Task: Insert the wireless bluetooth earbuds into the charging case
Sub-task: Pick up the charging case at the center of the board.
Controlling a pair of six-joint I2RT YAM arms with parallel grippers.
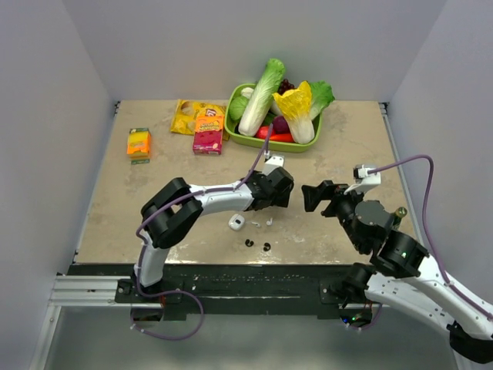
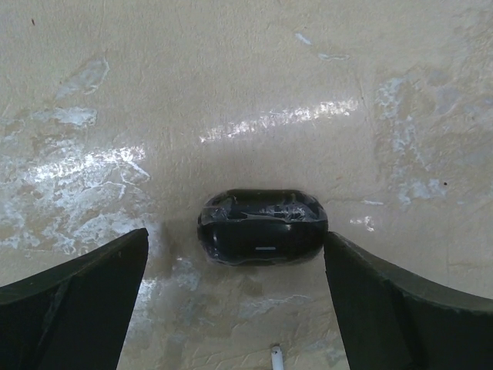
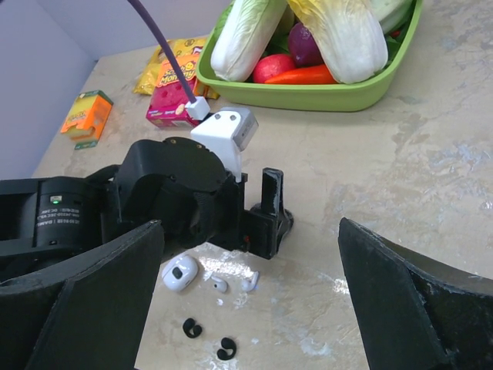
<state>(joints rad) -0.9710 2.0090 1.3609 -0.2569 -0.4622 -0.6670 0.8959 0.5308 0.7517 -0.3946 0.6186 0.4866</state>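
robot lab booth for sure, plain walls (image 1: 192, 46) round the tabletop (image 1: 347, 154), mounting rail (image 1: 231, 281) at 6 o'clock, fake-veg tray (image 1: 254, 140) at 12

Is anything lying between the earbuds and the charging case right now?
Nothing visible. The earbuds lie beside the charging case with bare table between; the two black pieces sit nearer the camera, off that line.

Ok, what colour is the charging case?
The charging case is white; right wrist view shows it best.
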